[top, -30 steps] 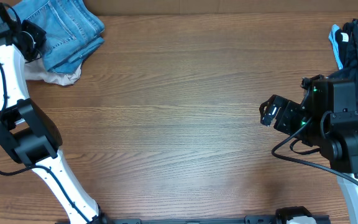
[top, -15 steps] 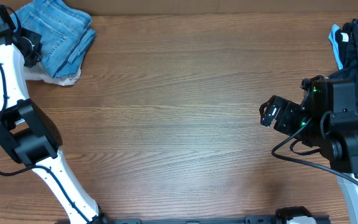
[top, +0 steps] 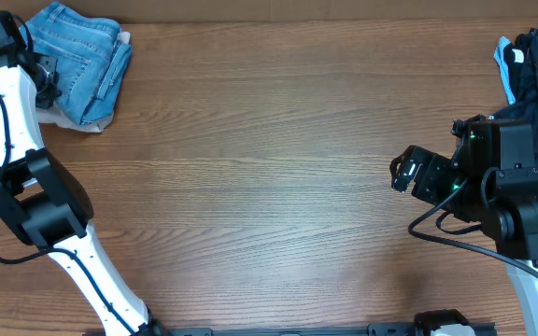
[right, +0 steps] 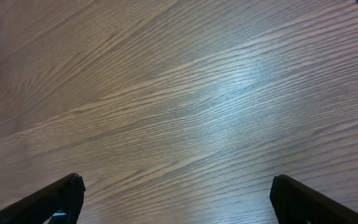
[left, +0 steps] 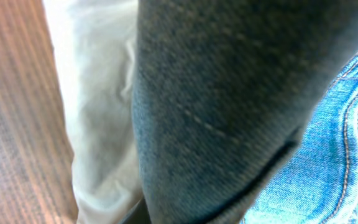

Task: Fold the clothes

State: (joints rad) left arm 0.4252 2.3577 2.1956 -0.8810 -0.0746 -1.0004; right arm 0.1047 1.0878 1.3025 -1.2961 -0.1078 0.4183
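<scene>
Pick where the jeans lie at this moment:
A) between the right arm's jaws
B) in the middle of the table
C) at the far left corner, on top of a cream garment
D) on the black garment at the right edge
C: the overhead view shows the jeans folded at the far left corner, with the cream garment sticking out from under them.

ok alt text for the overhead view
Light blue jeans lie folded at the wooden table's top-left corner on cream trousers, the left gripper at their edge. The right gripper hangs open over bare wood near a black garment.
</scene>
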